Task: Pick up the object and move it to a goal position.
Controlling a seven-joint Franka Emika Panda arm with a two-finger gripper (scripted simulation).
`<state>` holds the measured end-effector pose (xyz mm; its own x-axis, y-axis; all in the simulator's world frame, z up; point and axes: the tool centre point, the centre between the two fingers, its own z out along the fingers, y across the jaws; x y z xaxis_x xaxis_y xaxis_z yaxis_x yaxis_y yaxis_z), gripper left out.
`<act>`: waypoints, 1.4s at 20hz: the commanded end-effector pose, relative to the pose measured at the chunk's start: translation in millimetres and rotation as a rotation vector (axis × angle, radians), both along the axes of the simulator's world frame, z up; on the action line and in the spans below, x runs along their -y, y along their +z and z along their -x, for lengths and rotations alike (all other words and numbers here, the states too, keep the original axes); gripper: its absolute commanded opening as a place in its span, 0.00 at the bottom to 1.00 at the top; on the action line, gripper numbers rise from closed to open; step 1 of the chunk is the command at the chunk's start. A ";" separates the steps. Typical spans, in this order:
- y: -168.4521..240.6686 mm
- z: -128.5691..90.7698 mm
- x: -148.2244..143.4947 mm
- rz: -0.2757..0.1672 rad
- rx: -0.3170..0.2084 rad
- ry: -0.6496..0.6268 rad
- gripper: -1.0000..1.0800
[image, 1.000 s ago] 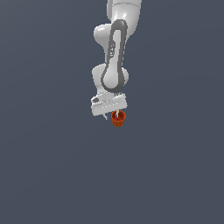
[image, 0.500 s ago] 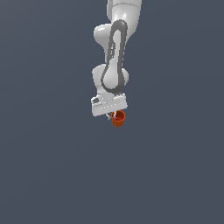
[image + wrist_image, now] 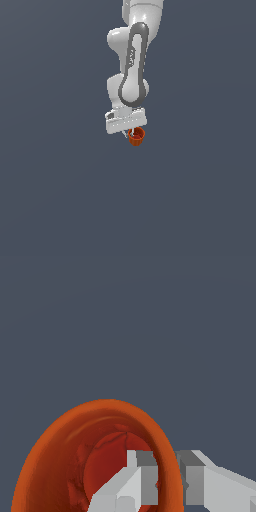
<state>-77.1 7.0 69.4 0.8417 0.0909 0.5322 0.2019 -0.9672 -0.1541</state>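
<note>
The object is a small orange-red cup-shaped pot (image 3: 136,137) hanging just below the white hand of my arm in the exterior view. My gripper (image 3: 132,133) is shut on it. The wrist view shows the pot's round rim (image 3: 60,436) and its hollow inside from close up. One finger (image 3: 135,476) sits inside the pot and the other (image 3: 200,478) outside, so my gripper (image 3: 167,481) pinches the pot's wall between them. The pot's lower part is cut off by the edge of the wrist view.
A plain dark grey surface (image 3: 60,200) fills the background in both views. My arm (image 3: 134,65) reaches down from the upper middle of the exterior view. No other object shows.
The gripper and the pot it holds have hardly moved. The grip on the pot is the same.
</note>
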 end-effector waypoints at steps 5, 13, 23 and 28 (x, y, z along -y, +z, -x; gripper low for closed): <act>13.2 -29.2 -19.6 -0.002 0.001 0.000 0.00; 37.7 -87.6 -56.9 -0.005 0.000 0.000 0.00; 61.8 -149.9 -93.3 -0.004 0.000 0.000 0.00; 67.2 -165.0 -101.1 -0.002 0.001 0.000 0.00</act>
<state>83.0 106.2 134.0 0.8422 0.0907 0.5315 0.2028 -0.9666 -0.1565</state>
